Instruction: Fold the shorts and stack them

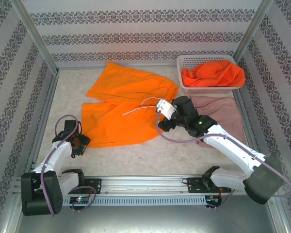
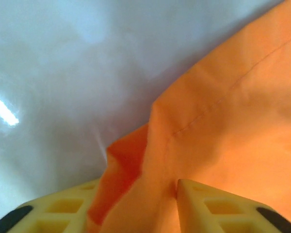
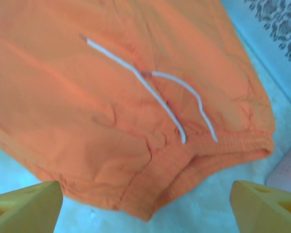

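Hem corner of the bright orange cloth shorts (image 1: 121,121), spread on the pale speckled bench (image 1: 160,155), sat bunched between the yellow fingers (image 2: 218,208) of the left end effector (image 2: 136,199). Whether it was firmly clamped or not, could not tell. Further in, the right end effector (image 3: 145,199) hovered empty, jaws wide apart, over the ribbed waistband (image 3: 199,155) near the white drawstring (image 3: 155,97). A good fold likely needed both layers pinched at each end, the right side taking waistband edge rather than string, then a level lift with both arms together. Behind, dusty pink cloth shorts (image 1: 225,109) lay just beside the white plastic lattice basket (image 1: 203,59), which held more crumpled orange shorts (image 1: 213,75).
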Controlling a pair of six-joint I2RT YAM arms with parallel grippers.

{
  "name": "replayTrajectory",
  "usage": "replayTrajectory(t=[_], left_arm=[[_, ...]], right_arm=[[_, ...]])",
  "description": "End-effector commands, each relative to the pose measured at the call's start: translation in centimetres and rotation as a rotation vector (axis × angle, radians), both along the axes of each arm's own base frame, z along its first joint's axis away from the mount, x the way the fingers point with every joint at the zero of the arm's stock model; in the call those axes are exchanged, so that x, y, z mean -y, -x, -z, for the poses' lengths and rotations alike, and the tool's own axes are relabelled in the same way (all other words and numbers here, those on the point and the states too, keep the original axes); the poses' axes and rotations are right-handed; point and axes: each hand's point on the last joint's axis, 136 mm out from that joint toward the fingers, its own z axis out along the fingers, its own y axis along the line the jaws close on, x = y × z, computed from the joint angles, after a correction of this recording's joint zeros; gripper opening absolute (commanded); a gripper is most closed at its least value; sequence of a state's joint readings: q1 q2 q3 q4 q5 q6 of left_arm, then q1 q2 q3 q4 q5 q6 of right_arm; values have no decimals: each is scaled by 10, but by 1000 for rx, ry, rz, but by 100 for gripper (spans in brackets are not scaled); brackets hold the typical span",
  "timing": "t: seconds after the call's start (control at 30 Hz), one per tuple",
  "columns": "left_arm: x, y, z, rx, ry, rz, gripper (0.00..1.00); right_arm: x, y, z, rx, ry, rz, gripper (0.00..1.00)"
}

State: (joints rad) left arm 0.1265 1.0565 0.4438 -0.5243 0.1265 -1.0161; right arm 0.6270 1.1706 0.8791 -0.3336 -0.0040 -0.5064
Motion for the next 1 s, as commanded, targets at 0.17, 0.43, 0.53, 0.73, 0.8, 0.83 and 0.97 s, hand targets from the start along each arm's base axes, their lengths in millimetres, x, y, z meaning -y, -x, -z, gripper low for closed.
replayTrajectory(t=[0.17, 0.43, 0.53, 0.73, 0.8, 0.83, 0.97], left_arm=[[-11, -41, -40, 166, -75, 65, 7], [-7, -43, -48, 213, -73, 92, 4], [-6, -44, -48, 219, -68, 100, 4], [-6, -48, -50, 233, -68, 108, 4], [-7, -50, -53, 237, -78, 110, 4], [-8, -50, -56, 240, -82, 112, 3], [-17, -55, -80, 269, -123, 122, 0]], right_arm=[[30, 4, 82, 31, 539, -198, 78], [39, -15, 124, -31, 718, -240, 71], [38, -22, 137, -55, 739, -248, 71], [34, -37, 151, -88, 729, -210, 45], [31, -40, 151, -86, 730, -202, 28], [30, -42, 149, -84, 728, -198, 23], [25, -40, 137, -56, 714, -203, 5]])
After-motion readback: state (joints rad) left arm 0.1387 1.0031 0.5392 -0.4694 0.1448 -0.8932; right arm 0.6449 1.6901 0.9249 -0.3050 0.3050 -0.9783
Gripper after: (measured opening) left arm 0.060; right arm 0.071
